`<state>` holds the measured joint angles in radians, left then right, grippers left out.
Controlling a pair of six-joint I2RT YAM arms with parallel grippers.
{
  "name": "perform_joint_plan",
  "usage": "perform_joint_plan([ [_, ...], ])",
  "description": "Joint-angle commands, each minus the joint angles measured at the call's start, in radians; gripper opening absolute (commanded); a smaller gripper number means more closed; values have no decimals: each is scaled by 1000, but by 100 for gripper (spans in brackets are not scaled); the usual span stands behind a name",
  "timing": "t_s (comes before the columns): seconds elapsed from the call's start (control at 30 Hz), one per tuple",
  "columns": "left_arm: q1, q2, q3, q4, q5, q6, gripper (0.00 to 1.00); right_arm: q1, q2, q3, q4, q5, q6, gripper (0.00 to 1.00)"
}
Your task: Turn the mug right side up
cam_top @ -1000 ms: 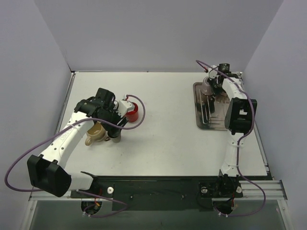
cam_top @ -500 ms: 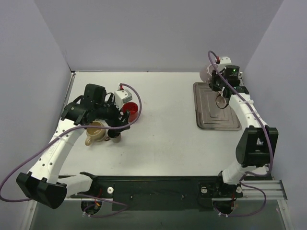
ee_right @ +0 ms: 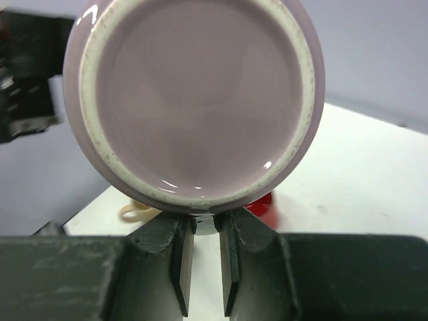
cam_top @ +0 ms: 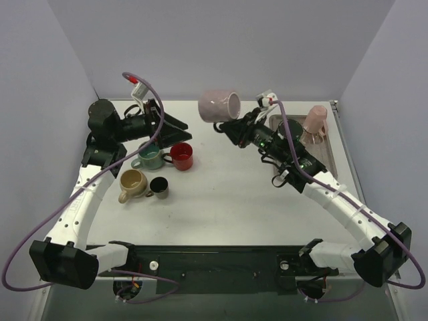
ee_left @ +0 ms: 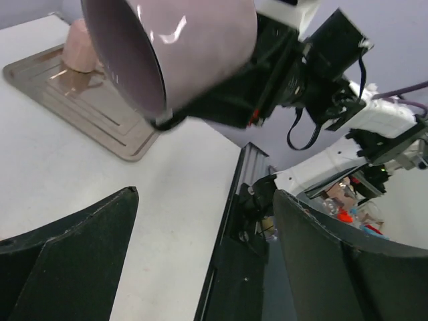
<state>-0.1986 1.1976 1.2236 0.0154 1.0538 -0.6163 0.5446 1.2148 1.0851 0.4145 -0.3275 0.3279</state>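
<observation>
My right gripper (cam_top: 226, 127) is shut on the handle of a pale lilac mug (cam_top: 219, 105) and holds it in the air over the back middle of the table. The mug lies on its side. Its unglazed base (ee_right: 200, 93) faces the right wrist camera, and its mouth (ee_left: 124, 53) faces my left gripper. The right fingers (ee_right: 184, 261) clamp the handle just under the mug. My left gripper (cam_top: 177, 128) is open and empty, raised and pointing right at the mug, a short way left of it. It also shows in the left wrist view (ee_left: 206, 195).
A pink mug (cam_top: 315, 124) stands upside down on the metal tray (cam_top: 329, 160) at the back right; both also show in the left wrist view, mug (ee_left: 80, 47) and tray (ee_left: 100, 114). Teal (cam_top: 148, 157), red (cam_top: 181, 155), tan (cam_top: 132, 184) and black (cam_top: 159, 187) mugs cluster upright at the left.
My right arm has swung left from the tray to the back middle, carrying the lilac mug up and tipping it sideways. My left gripper has risen off the mug cluster and turned right.
</observation>
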Motion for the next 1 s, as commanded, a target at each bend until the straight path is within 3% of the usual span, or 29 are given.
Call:
perform_joint_plan([
  [0.0,4,16,5,323,89,-269,93,141,-67,13,184,-21,14,0],
  [0.17,5,8,-27,501,103,-390,93,227,-26,45,190,-48,46,0],
  [0.23,5,8,-27,505,101,-389,84,247,1,52,211,-77,66,0],
  [0.3,5,13,-27,486,100,-385,59,261,38,71,214,-114,86,0],
  [0.4,5,22,-38,460,110,-381,8,261,84,82,228,-140,125,0],
  [0.43,8,22,-38,436,110,-340,0,258,92,84,210,-143,123,0],
  [0.47,10,19,-33,335,104,-294,0,247,94,85,198,-143,114,4],
  [0.5,10,22,-13,239,97,-173,0,236,94,88,147,-140,91,15],
  [0.53,8,31,14,17,48,-66,0,203,83,102,97,-134,74,45],
  [0.57,4,40,83,-167,-7,177,0,183,80,111,-11,-119,22,73],
  [0.6,-28,71,117,-448,-134,287,0,122,60,128,-87,-101,-4,79],
  [0.63,-51,86,181,-624,-238,493,0,51,52,131,-189,-50,-66,84],
  [0.67,-118,114,197,-690,-422,644,0,22,28,125,-235,-24,-126,86],
  [0.73,-194,149,200,-787,-579,749,0,-83,17,114,-386,88,-304,89],
  [0.77,-231,163,195,-843,-601,776,0,-136,25,118,-411,216,-410,91],
  [0.87,-298,259,203,-952,-728,887,0,-285,136,162,-526,387,-565,92],
  [0.97,-387,328,166,-988,-866,934,0,-440,302,255,-579,397,-665,91],
])
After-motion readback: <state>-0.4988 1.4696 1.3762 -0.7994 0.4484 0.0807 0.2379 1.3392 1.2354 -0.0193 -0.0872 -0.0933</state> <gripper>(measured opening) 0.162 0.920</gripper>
